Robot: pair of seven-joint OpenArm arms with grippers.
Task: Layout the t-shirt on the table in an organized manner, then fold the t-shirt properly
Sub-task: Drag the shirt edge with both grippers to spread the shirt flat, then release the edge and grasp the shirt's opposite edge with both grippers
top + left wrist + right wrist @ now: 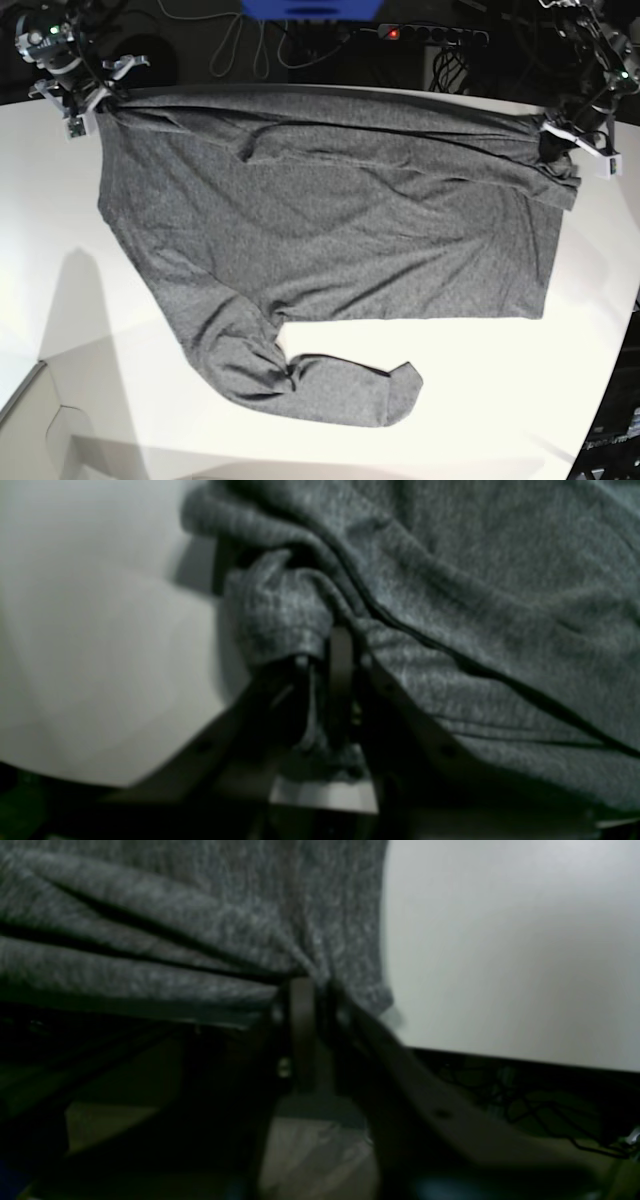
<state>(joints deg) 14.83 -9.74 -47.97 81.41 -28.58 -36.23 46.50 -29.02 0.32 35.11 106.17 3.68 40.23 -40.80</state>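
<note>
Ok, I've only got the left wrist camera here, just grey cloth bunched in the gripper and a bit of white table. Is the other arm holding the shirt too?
Observer: Yes. In the right wrist view, the right gripper pinches an edge of the dark heather-grey jersey t-shirt, and creases run into its tips.
Operator: Is the body spread out?
Observer: Mostly. In the base view it lies flat on the smooth white table, with shallow wrinkles.
Operator: And the sleeves?
Observer: One long sleeve lies on the near side, bent so that its cuff points towards the left gripper side.
</note>
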